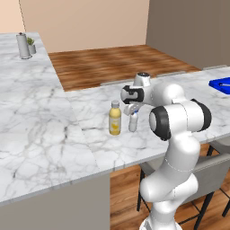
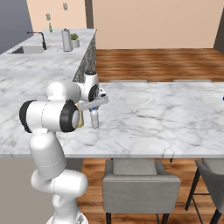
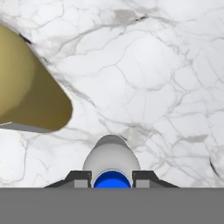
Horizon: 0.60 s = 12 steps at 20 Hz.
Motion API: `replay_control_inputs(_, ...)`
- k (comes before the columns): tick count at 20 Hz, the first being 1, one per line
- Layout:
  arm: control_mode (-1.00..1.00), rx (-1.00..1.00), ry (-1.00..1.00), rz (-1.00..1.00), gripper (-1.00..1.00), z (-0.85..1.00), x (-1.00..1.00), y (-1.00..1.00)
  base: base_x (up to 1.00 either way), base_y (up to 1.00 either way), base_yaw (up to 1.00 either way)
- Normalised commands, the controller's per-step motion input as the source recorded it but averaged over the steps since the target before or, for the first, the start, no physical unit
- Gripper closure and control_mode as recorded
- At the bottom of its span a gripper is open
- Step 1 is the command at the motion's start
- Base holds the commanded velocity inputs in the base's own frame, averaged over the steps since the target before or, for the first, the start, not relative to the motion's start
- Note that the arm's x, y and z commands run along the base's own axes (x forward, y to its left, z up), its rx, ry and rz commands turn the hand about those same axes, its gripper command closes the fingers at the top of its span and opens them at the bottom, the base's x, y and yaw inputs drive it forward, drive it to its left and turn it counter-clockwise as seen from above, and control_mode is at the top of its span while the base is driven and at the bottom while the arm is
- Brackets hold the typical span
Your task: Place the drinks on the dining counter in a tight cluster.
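Item one — the gripper point(image 3: 112, 177): I see it pointing straight down over the dining counter point(image 1: 90, 143), its fingers point(image 3: 78, 178) clenched on the neck of the clear bottle point(image 1: 133, 121), one to each side of the blue cap point(image 3: 112, 180).

Item two — the clear bottle: upright, near the counter's front edge. From the base views I think its foot rests on the marble, but I cannot tell for certain whether it is touching or just above.

Item three: the juice bottle point(image 1: 115, 118), yellow with a pale cap, stands upright on the counter just beside the clear one, apart from it; in the hand view its yellow body point(image 3: 26, 83) bulks large at the left.

Item four: grey stools point(image 2: 141, 186) are tucked under the counter's overhang.

Item five: on the far marble top I note a sink with a dark tap point(image 2: 41, 39), a metal canister point(image 2: 66, 40) and a small potted plant point(image 2: 75, 40).

Item six: a blue object point(image 1: 221, 85) lies at the counter's right end.
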Motion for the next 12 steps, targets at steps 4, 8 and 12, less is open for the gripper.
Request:
replay_control_inputs(4,-1.0,0.0,0.0,0.0,1.0,-0.01,0.0,0.0,0.0,0.0,0.0)
replay_control_inputs(8,-1.0,0.0,0.0,0.0,1.0,-0.03,0.0,0.0,0.0,0.0,0.0)
replay_control_inputs(12,-1.0,0.0,0.0,0.0,1.0,0.0,0.0,0.0,0.0,0.0,0.0)
